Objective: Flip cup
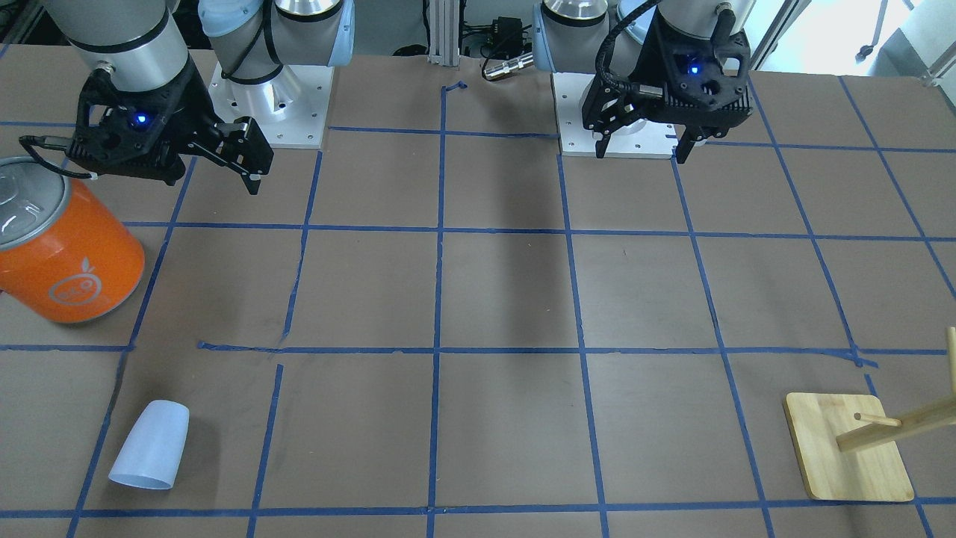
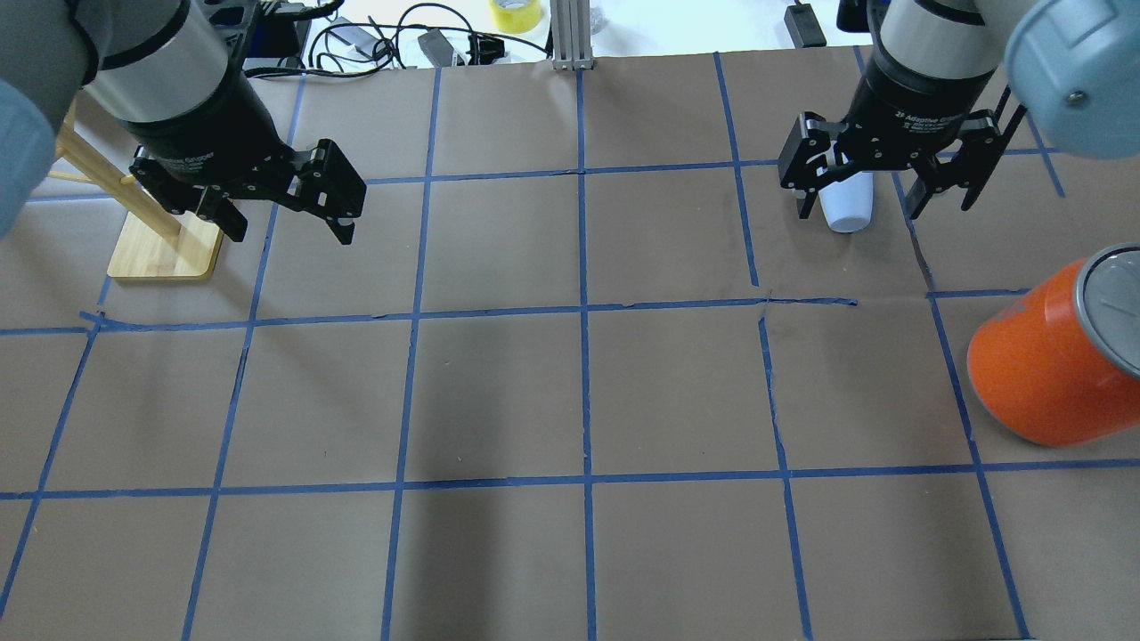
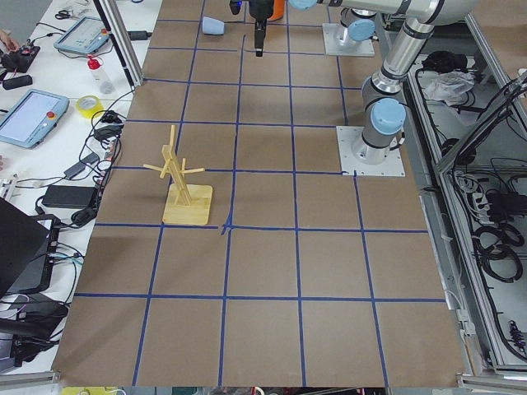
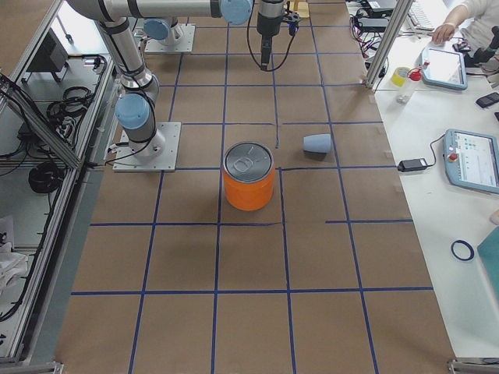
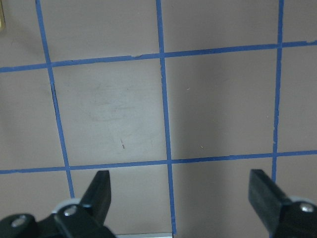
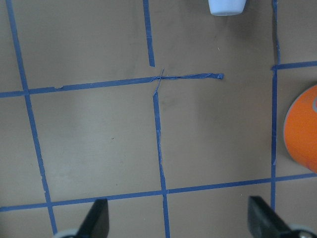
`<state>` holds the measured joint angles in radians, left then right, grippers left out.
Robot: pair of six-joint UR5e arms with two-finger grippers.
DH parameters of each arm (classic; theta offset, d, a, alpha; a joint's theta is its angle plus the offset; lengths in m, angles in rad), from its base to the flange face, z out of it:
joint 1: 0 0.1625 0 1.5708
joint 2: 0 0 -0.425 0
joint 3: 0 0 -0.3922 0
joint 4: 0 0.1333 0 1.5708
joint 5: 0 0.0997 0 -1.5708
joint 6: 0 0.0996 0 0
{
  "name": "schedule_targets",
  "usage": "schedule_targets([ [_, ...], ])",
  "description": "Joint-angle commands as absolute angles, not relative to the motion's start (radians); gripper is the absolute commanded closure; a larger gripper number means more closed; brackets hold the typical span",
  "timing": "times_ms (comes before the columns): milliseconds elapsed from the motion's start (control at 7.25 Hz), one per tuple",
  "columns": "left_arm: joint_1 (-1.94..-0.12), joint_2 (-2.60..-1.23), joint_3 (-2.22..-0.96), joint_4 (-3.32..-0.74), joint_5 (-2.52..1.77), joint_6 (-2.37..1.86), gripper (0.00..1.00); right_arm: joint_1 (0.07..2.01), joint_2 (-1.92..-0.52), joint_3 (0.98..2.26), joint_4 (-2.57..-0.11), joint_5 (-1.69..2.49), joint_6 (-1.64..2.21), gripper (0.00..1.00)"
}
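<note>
The cup is a small pale blue-white tumbler lying on its side on the brown table, on the side far from the robot's base. It also shows in the exterior right view and at the top edge of the right wrist view. In the overhead view the cup is partly hidden behind my right gripper, which hangs open and empty above the table, short of the cup. My left gripper is open and empty over bare table, far from the cup.
A large orange can with a silver lid stands on my right side, between the robot's base and the cup. A wooden peg rack on a square base stands at the far left. Blue tape lines grid the table.
</note>
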<state>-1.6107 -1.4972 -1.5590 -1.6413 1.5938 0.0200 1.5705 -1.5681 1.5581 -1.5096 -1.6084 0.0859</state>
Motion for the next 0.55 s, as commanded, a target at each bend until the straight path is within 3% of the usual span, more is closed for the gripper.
schedule_targets([
  [0, -1.611, -1.497, -1.559, -1.641, 1.594, 0.02, 0.0, 1.571, -1.566, 1.559, -1.505, -1.611, 0.08, 0.0],
  [414, -1.611, -1.497, -1.559, -1.641, 1.594, 0.02, 0.0, 1.571, -1.568, 1.557, -1.505, -1.614, 0.092, 0.0],
])
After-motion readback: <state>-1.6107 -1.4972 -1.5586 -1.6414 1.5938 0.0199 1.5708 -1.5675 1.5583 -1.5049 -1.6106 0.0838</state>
